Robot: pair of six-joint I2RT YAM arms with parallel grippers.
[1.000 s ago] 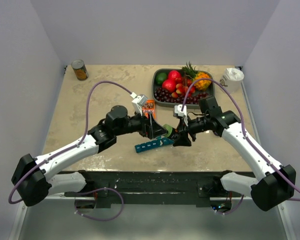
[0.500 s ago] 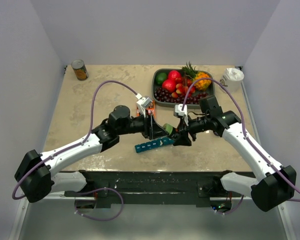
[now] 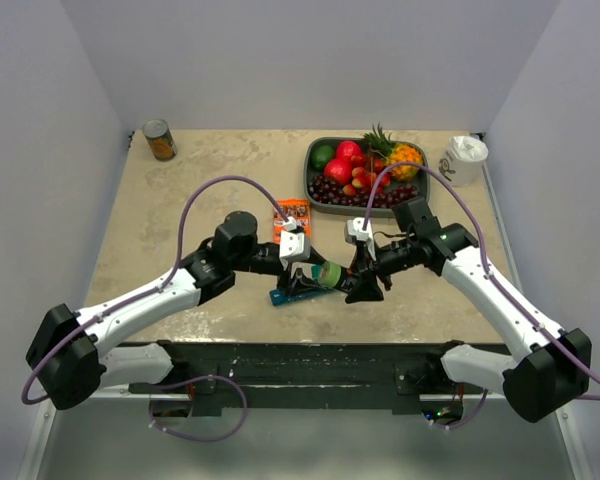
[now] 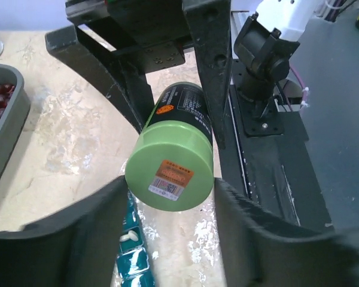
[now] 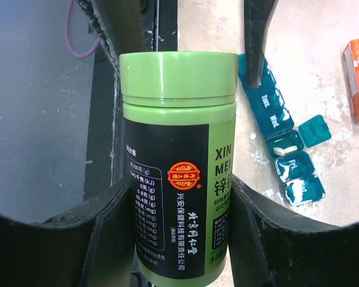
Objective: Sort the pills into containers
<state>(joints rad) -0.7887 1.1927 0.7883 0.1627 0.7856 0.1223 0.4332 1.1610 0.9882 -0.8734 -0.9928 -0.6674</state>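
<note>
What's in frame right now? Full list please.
tin can: 1, orange-brown label, far-left corner
fruit tray: 1, grey, far centre-right
fruit: several, mixed colours, in the tray
white container: 1, white, far-right corner
orange box: 1, orange, mid-table
pill organiser: 1, teal, near centre, one lid open
white pill: 1, white, in the open compartment
green bottle: 1, green with black label, between the grippers
table: 1, beige
left gripper: black, flanks the bottle's cap, contact unclear
right gripper: black, shut on the bottle's body
</note>
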